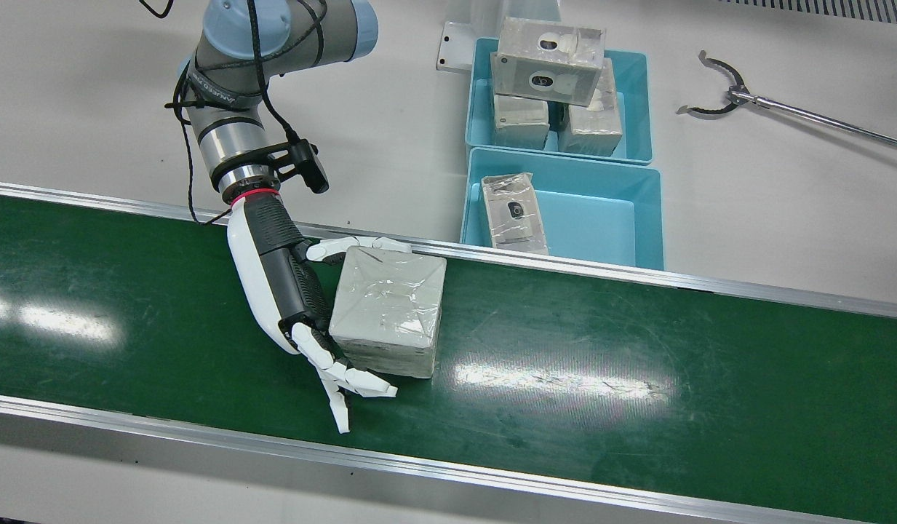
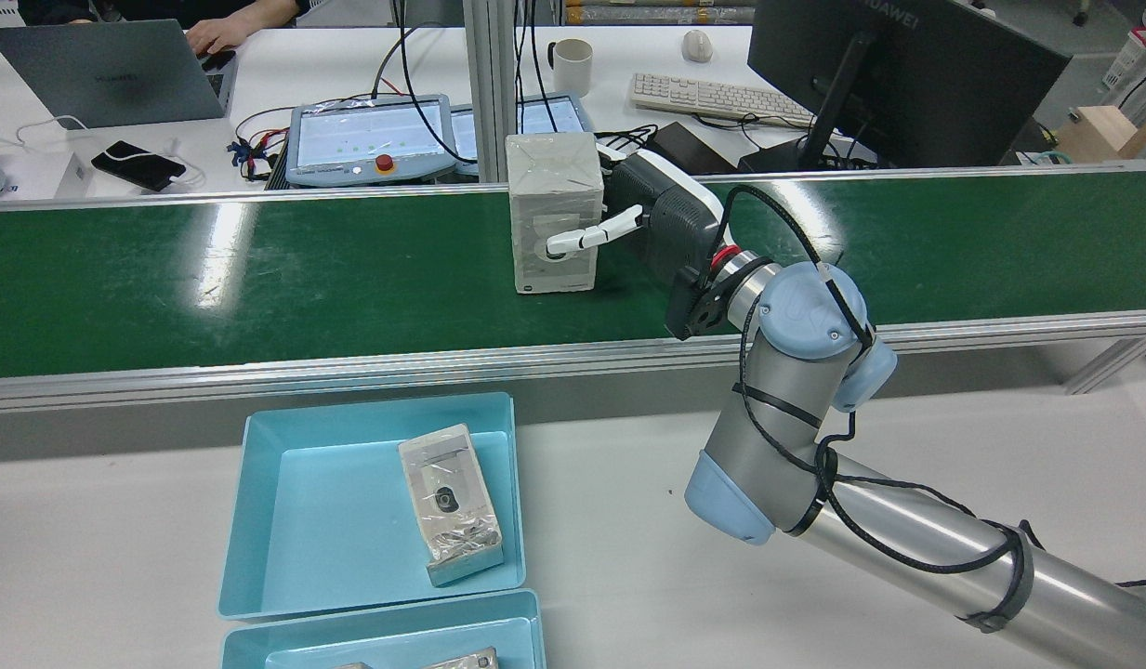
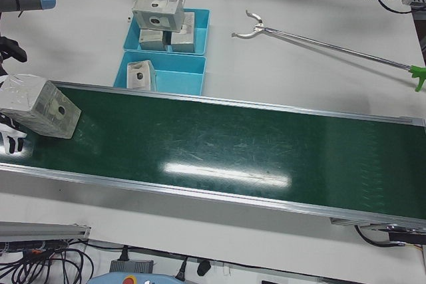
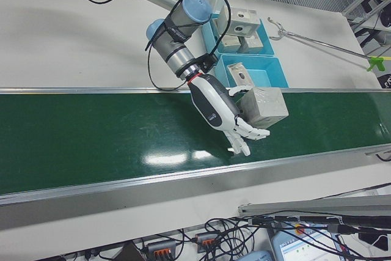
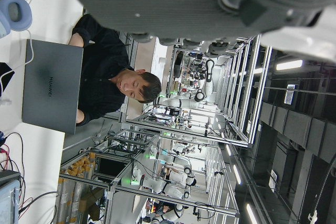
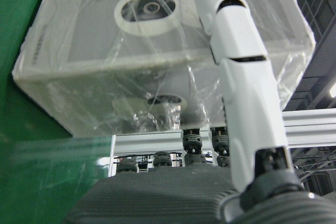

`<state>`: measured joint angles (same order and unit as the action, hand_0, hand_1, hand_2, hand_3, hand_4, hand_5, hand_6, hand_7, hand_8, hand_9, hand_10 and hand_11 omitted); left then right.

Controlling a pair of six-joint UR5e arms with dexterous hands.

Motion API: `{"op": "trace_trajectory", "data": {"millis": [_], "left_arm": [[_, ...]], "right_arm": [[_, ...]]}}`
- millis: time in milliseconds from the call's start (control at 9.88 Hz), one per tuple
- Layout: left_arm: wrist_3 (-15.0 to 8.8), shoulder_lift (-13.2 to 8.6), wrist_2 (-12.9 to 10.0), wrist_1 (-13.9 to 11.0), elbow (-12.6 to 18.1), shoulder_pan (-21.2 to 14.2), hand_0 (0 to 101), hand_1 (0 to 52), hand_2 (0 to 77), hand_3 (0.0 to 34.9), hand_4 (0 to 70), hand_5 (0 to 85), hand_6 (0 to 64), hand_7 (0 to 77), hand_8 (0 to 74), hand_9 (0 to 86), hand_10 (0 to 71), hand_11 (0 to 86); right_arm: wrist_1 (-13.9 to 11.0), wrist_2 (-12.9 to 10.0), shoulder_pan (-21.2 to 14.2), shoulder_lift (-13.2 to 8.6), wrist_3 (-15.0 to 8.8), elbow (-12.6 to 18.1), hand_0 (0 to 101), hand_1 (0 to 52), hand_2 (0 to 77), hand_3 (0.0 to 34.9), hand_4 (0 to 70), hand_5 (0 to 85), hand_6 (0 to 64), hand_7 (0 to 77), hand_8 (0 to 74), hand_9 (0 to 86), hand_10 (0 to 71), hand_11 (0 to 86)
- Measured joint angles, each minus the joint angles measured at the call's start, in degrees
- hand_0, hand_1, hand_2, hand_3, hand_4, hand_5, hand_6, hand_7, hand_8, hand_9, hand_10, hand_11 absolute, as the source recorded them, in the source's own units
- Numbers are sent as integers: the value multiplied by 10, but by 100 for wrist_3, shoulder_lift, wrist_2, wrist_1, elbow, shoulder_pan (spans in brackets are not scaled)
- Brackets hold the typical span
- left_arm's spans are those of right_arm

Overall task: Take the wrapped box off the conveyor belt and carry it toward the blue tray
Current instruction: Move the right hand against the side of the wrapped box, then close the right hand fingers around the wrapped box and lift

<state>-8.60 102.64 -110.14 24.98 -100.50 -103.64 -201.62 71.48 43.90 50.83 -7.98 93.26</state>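
One right hand [image 1: 303,306] reaches for the wrapped box [image 1: 388,309] with open fingers, to lift it off the conveyor belt [image 1: 601,364] for carrying.

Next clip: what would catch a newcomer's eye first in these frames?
The right hand stands out, its fingers open beside the wrapped box on the green conveyor belt. Beyond the belt's far rail sit two blue trays: the nearer blue tray holds one wrapped package, the farther one a stack of several. A long reacher tool lies on the white table beside them.
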Motion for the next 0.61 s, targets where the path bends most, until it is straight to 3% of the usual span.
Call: {"op": "trace_trajectory", "data": {"millis": [101, 304, 405, 506, 607], "left_arm": [[0, 0, 0, 0, 0, 0, 0, 0, 11, 0, 0, 5, 0, 5, 5, 0, 5, 0], [0, 0, 0, 0, 0, 0, 0, 0, 11, 0, 0, 5, 0, 5, 5, 0, 5, 0], [0, 0, 0, 0, 0, 0, 0, 0, 11, 0, 0, 5, 0, 5, 5, 0, 5, 0], [0, 0, 0, 0, 0, 0, 0, 0, 11, 0, 0, 5, 0, 5, 5, 5, 0, 0], [0, 0, 0, 0, 0, 0, 0, 0, 11, 0, 0, 5, 0, 5, 5, 0, 5, 5]], "right_arm": [[0, 2, -11, -41, -18, -30, 541, 218, 158, 138, 142, 175, 60, 213, 0, 27, 0, 22], [0, -9, -19, -90, -28, -61, 572, 235, 169, 214, 142, 180, 65, 235, 0, 27, 0, 16], [-3, -18, -21, -102, -26, -63, 572, 262, 196, 214, 164, 202, 82, 262, 16, 54, 44, 16], [-12, -21, -20, -107, -21, -56, 628, 273, 229, 173, 229, 267, 147, 322, 65, 136, 87, 125], [-30, -19, -9, -102, -14, -36, 628, 273, 229, 173, 278, 295, 191, 338, 153, 207, 120, 202]]}}
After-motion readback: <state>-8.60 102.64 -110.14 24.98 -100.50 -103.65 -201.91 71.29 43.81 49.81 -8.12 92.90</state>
